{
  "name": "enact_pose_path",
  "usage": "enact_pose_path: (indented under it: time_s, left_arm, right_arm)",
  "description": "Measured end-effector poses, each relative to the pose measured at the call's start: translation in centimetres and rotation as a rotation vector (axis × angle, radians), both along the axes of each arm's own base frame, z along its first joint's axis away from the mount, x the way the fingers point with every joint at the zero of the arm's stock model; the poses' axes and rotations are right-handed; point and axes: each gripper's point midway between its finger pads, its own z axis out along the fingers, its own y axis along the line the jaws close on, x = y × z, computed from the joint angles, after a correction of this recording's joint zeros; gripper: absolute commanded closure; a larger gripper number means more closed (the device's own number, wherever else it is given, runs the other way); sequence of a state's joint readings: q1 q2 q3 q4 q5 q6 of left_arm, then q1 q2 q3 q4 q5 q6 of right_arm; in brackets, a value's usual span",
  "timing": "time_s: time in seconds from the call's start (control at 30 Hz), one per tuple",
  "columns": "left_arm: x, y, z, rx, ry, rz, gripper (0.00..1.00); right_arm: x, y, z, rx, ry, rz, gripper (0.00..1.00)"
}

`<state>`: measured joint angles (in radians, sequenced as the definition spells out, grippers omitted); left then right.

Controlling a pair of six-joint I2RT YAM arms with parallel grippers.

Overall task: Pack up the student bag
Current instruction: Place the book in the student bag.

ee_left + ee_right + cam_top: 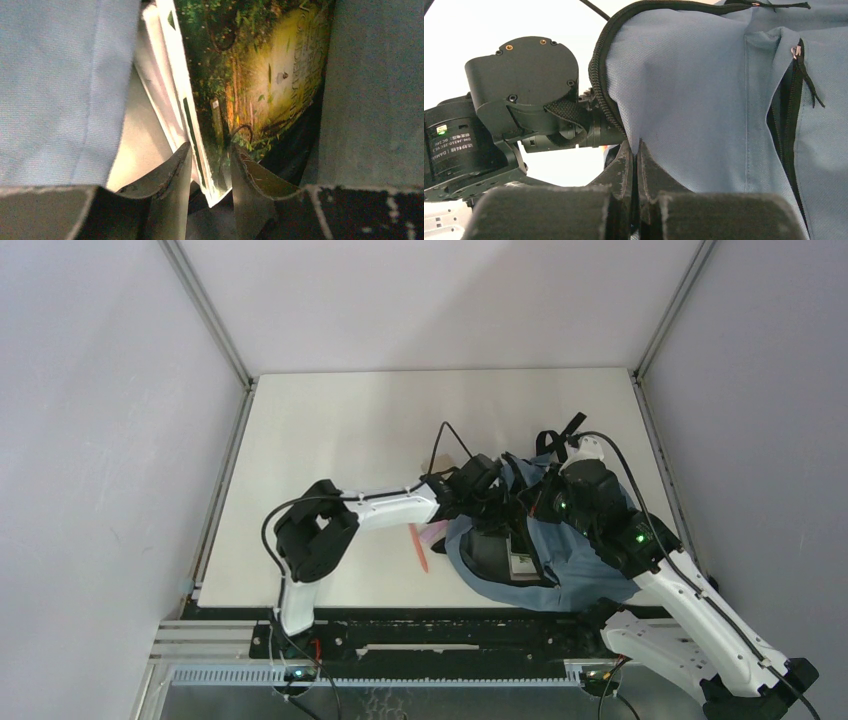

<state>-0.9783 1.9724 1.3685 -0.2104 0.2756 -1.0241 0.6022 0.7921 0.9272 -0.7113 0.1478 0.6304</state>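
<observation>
The dusty-blue student bag (575, 565) lies at the table's front right with its dark opening facing left. My left gripper (210, 162) reaches into that opening and is shut on the lower corner of a book (250, 75) with a green and yellow forest cover and white pages. Blue bag fabric (60, 90) hangs to its left. My right gripper (638, 150) is shut on a fold of the bag's blue fabric (704, 90) beside the black zipper (599, 75), holding the flap up. In the top view it (548, 502) sits over the bag's top.
A thin red pen-like item (419, 550) and a pink item (436, 532) lie on the table (320, 440) just left of the bag's opening. The bag's black straps (560, 435) lie behind it. Grey walls close in the table on three sides.
</observation>
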Motion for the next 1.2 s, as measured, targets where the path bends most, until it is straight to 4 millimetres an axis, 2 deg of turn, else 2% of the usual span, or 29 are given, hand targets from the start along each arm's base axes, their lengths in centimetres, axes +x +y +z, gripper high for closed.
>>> enact_pose_path:
  time_s: [0.13,0.27,0.33,0.47,0.53,0.67,0.8,0.9,0.97,1.07,1.13,1.2]
  left_arm:
    - [-0.9,-0.9,0.5,-0.013,-0.013,-0.044,0.60]
    - [-1.8,-1.2,0.7,-0.014,-0.026,-0.086,0.46]
    - [-1.9,-1.1,0.7,-0.008,-0.037,-0.102,0.40]
    - [-1.9,-0.2,1.1,0.016,-0.058,-0.118,0.38]
    - [-1.9,0.4,1.9,0.020,-0.071,-0.126,0.38]
    - [-2.3,1.7,5.8,-0.027,-0.137,-0.147,0.38]
    - [-3.2,4.4,9.5,-0.081,-0.215,-0.163,0.38]
    - [-2.1,7.4,10.6,-0.106,-0.249,-0.128,0.38]
    - [0.0,10.0,10.0,-0.085,-0.256,-0.066,0.38]
    - [3.5,14.4,7.7,0.004,-0.251,0.049,0.38]
    - [4.9,16.9,6.2,0.074,-0.240,0.105,0.37]
    - [5.6,18.4,5.3,0.120,-0.232,0.134,0.37]
  right_arm:
    - [0.0,0.0,0.0,-0.001,0.001,0.000,1.00]
    - [0.0,0.0,-0.1,-0.002,0.004,0.000,1.00]
    - [0.1,0.1,-0.2,-0.003,0.006,0.000,1.00]
    - [0.1,0.1,-0.2,-0.005,0.007,0.001,1.00]
    - [0.1,0.0,-0.2,-0.005,0.008,0.000,1.00]
    - [0.0,-0.1,-0.3,-0.010,0.009,-0.003,1.00]
    - [-0.1,-0.4,-0.5,-0.024,0.016,-0.011,1.00]
    - [-0.3,-0.5,-0.8,-0.031,0.020,-0.006,1.00]
    - [-0.4,-0.3,-1.2,-0.035,0.032,0.011,1.00]
    - [-0.8,0.9,-2.4,-0.033,0.075,0.072,1.00]
    - [-1.0,2.2,-3.6,-0.036,0.114,0.127,1.00]
    - [-1.6,3.8,-5.2,-0.059,0.156,0.189,0.97]
